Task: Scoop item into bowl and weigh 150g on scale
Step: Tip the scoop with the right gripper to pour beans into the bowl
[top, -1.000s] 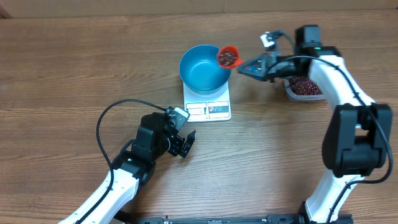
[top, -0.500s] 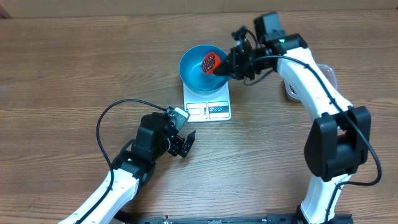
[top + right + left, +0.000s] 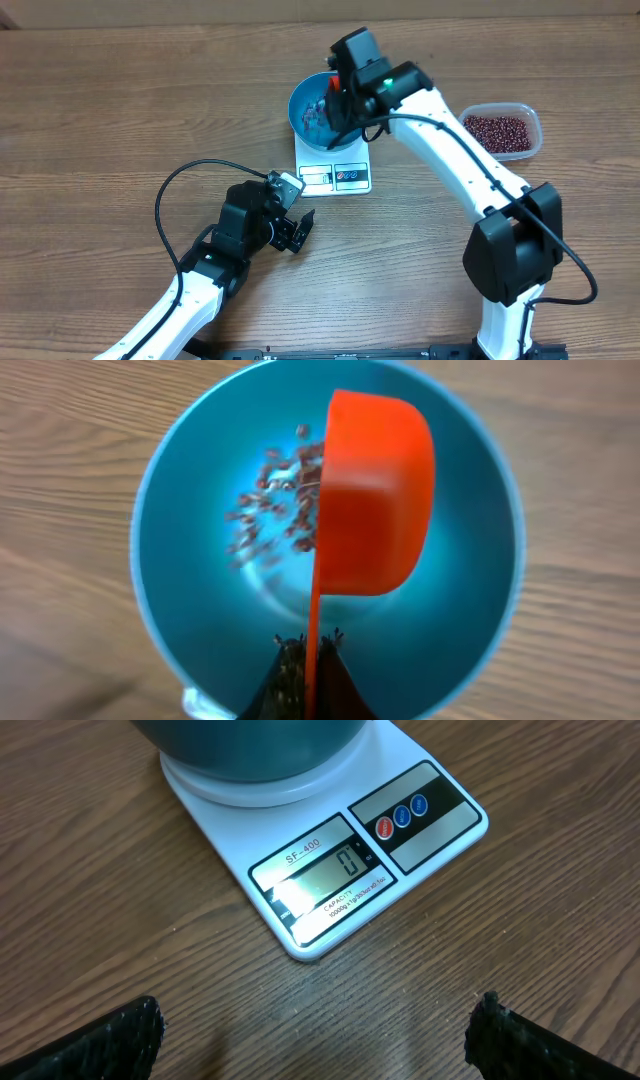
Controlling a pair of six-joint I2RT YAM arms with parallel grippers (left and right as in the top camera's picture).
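Wood surface (image 3: 100, 100) beneath us. Our right gripper (image 3: 305, 678) is clamped shut on the scoop (image 3: 375, 500) by its handle. Just ahead, the tipped scoop spills beans (image 3: 268, 500) into the bowl (image 3: 175, 610) on the scale (image 3: 420, 815) below. We should tip gently, watching the display (image 3: 322, 880), which reads zero. Our left gripper (image 3: 298, 232) rests empty, spread wide, in front of the scale.

White links (image 3: 450, 150), blk joints (image 3: 512, 250), looping blk cable (image 3: 160, 215) — rough blk pincer tips (image 3: 110, 1040)
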